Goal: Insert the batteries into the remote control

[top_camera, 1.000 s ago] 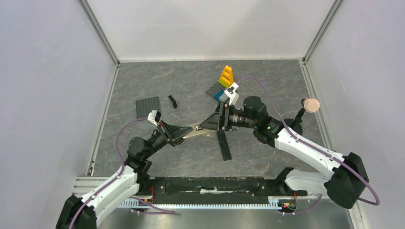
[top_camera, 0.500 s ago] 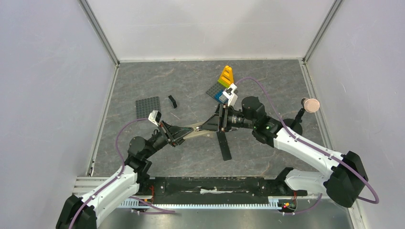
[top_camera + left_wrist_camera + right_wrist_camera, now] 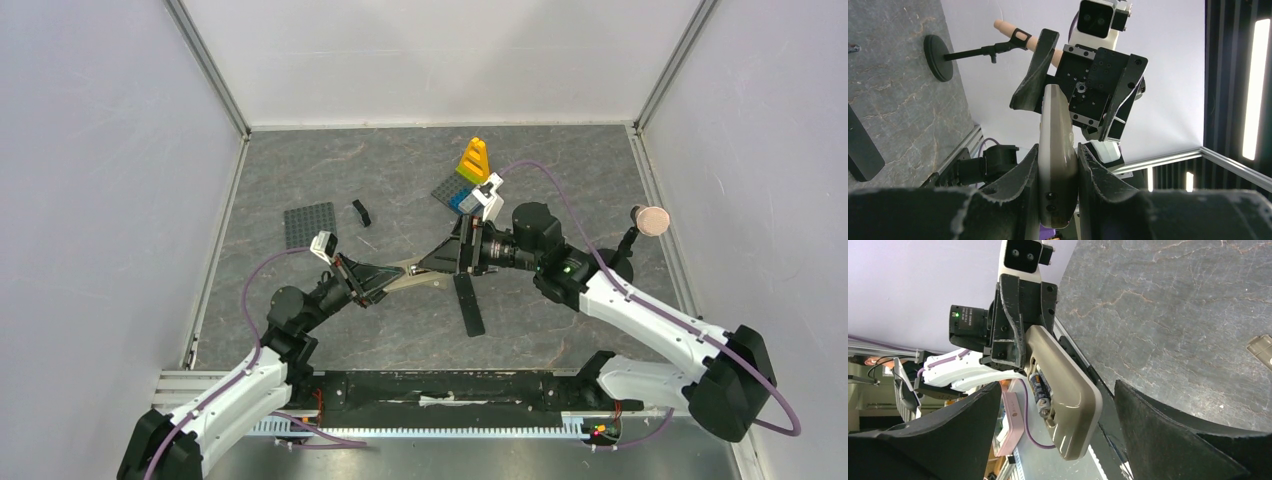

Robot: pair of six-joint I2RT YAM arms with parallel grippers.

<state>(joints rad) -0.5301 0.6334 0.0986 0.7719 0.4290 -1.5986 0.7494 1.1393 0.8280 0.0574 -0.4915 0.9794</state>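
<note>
**Grey marbled table, remote clamped by the left gripper, right gripper spread around its other end**

Grey marbled table (image 3: 400, 330) below us, plain white walls (image 3: 430, 60) on three sides. Starting nearest the arm bases, a flat black strip (image 3: 468, 303) lies on the table just on the near side of the remote control (image 3: 418, 272), its far end close under the remote's right end.

Up to the remote now: slim, tan-grey, held off the surface and running between the two arms. The left gripper (image 3: 383, 281) is clamped on the remote's left end. The left wrist view shows both fingers (image 3: 1023, 175) pressed flat against the remote's sides.

At the remote's other end, the right gripper (image 3: 440, 262) stands wide apart, with one black finger on each side of the bar. In the right wrist view there is clear space between the remote and either finger.

That same view gives us the slot face. The batteries (image 3: 1041, 392) sit in the recessed slot of the remote, dark with a shiny metal end showing. Whether that is one cell or two side by side, I cannot tell.

Further back, beyond the remote's left end, lies a grey square studded plate (image 3: 309, 224). A small black brick piece (image 3: 361, 212) sits just beside it.

Beyond the remote's right end is a brick stack (image 3: 470, 172) in yellow, blue and grey. Well apart from the remote on the right is a black stand (image 3: 652, 220) with a round pink head.
</note>
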